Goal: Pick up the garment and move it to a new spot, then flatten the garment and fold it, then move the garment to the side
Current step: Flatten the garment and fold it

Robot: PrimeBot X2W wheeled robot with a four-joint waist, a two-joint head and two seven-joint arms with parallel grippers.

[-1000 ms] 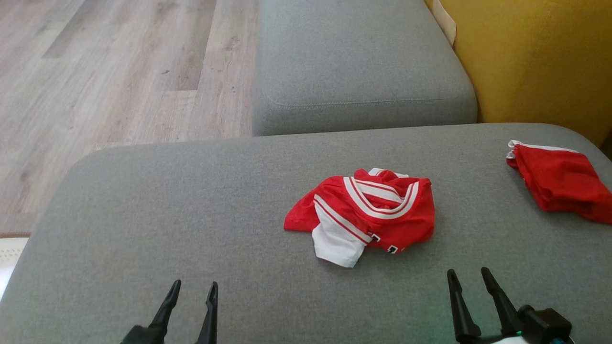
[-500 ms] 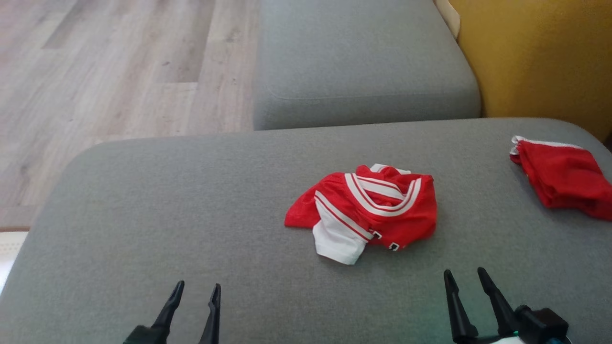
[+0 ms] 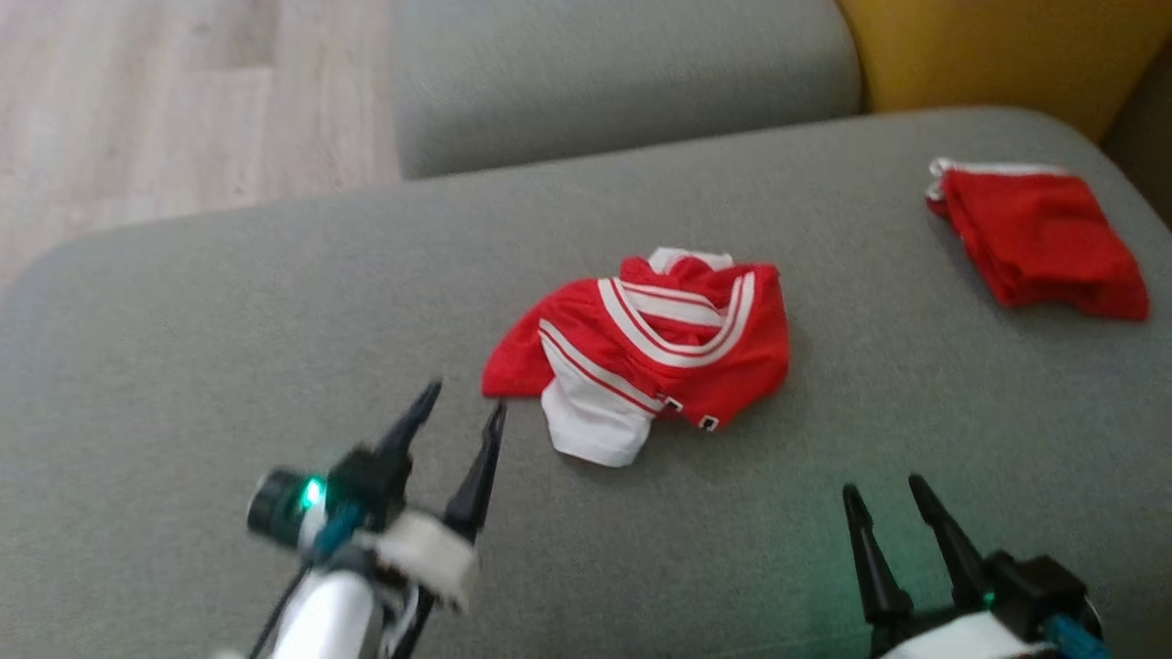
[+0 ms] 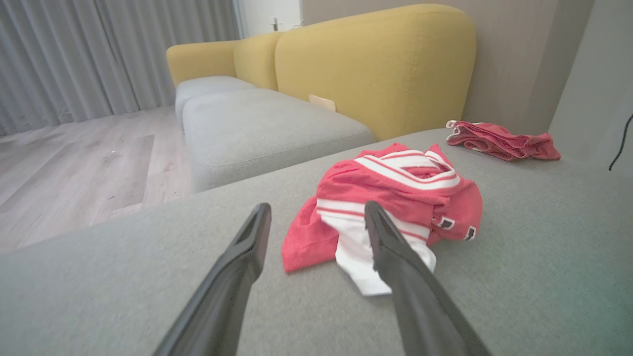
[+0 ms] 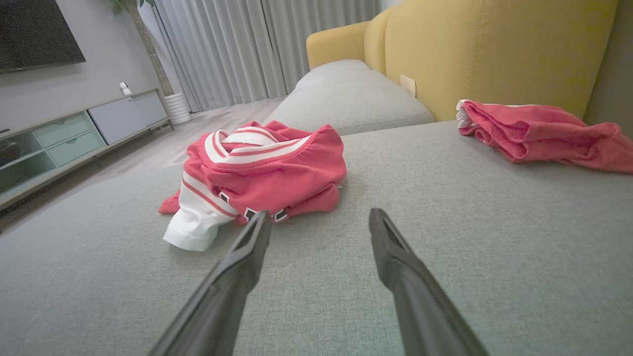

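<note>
Crumpled red garment with white stripes and a white sleeve [image 3: 641, 352], heaped near the middle of the grey fabric cushion [image 3: 229, 366]. Left gripper [image 3: 464, 399]: fingers spread wide, empty, tips just beside the heap's left edge. Right gripper [image 3: 884, 488]: spread wide, empty, short of the heap. Folded red cloth [image 3: 1039, 238] at far right.

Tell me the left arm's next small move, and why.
Probably ease the left gripper forward and down onto the near red edge of the crumpled garment: its jaws stand open, its tips sit just short of that edge, and nothing is held.
</note>
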